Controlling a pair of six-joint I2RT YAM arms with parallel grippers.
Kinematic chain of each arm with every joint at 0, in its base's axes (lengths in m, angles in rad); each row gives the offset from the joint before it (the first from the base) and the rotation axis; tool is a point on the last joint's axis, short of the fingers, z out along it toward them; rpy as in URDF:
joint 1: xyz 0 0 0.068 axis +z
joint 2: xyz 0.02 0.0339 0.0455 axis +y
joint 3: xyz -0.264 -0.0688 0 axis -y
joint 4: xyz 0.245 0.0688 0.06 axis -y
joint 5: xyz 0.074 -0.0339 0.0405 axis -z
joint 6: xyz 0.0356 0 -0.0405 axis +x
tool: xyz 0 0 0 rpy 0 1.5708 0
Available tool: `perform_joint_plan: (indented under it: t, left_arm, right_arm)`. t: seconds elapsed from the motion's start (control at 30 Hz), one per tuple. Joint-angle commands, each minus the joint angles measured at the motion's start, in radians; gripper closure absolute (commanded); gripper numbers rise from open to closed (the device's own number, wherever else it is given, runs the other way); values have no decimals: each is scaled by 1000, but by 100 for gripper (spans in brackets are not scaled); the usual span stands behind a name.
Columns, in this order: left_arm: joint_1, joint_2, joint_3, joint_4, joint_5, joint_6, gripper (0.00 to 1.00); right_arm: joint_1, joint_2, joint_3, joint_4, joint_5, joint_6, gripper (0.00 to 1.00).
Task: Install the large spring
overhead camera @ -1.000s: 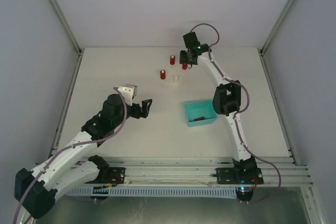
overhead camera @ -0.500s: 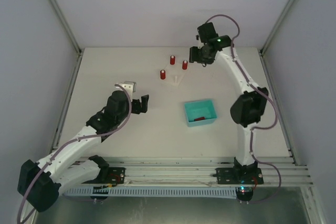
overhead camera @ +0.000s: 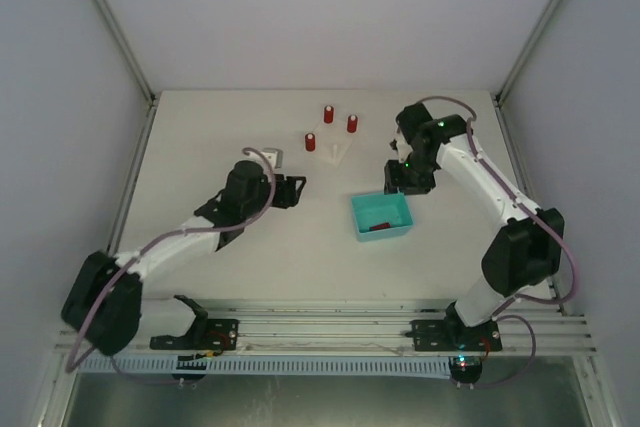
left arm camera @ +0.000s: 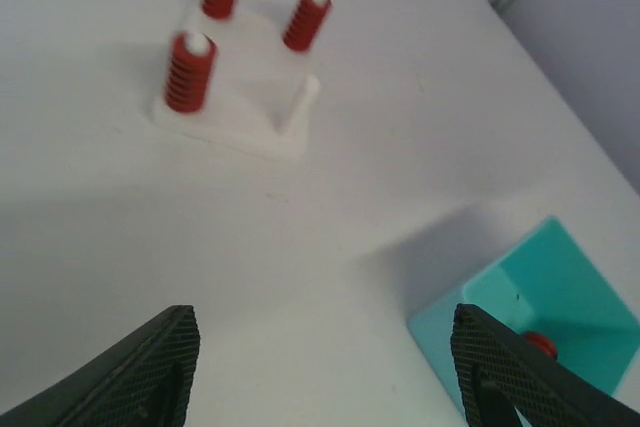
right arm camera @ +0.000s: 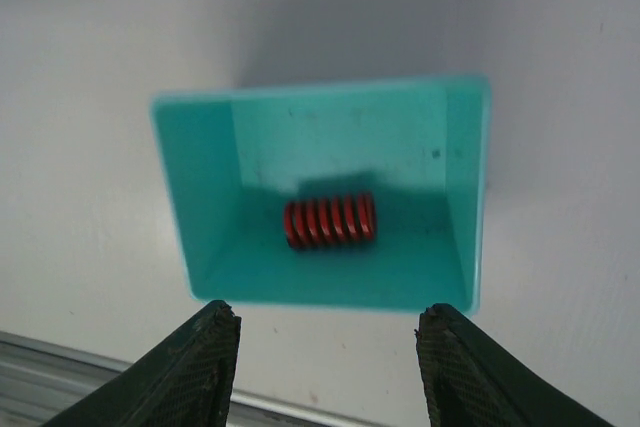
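Observation:
A large red spring lies on its side in the teal bin; it also shows in the top view. My right gripper is open and empty, just above the bin's far edge. The white fixture holds three red springs on posts; its near-right post is bare. My left gripper is open and empty over the table left of the bin. It faces the fixture, and the bin is to its right.
A small white block is part of the left wrist. Grey walls close the table on three sides, and an aluminium rail runs along the near edge.
My right arm has swung from the fixture at the back, forward to the teal bin. My left arm has moved right and farther out toward the table's middle.

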Motion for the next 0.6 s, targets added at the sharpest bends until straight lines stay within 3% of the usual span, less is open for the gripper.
perform_joint_plan:
  t: [0.0, 0.1, 0.23, 0.4, 0.57]
  left_arm:
    - [-6, 171, 115, 78, 215, -4, 34]
    - [-39, 273, 180, 85, 260, -12, 43]
    - [-79, 354, 215, 159, 335, -57, 40]
    - [-109, 457, 274, 168, 371, -13, 35]
    - [-109, 613, 419, 141, 408, 67, 38]
  right_arm:
    - [7, -67, -98, 6, 22, 8, 48]
    - [11, -60, -127, 18, 31, -14, 52]
    - [12, -49, -146, 46, 48, -35, 55]
    - [12, -30, -164, 44, 74, 11, 55]
    - [7, -76, -211, 26, 181, 130, 48]
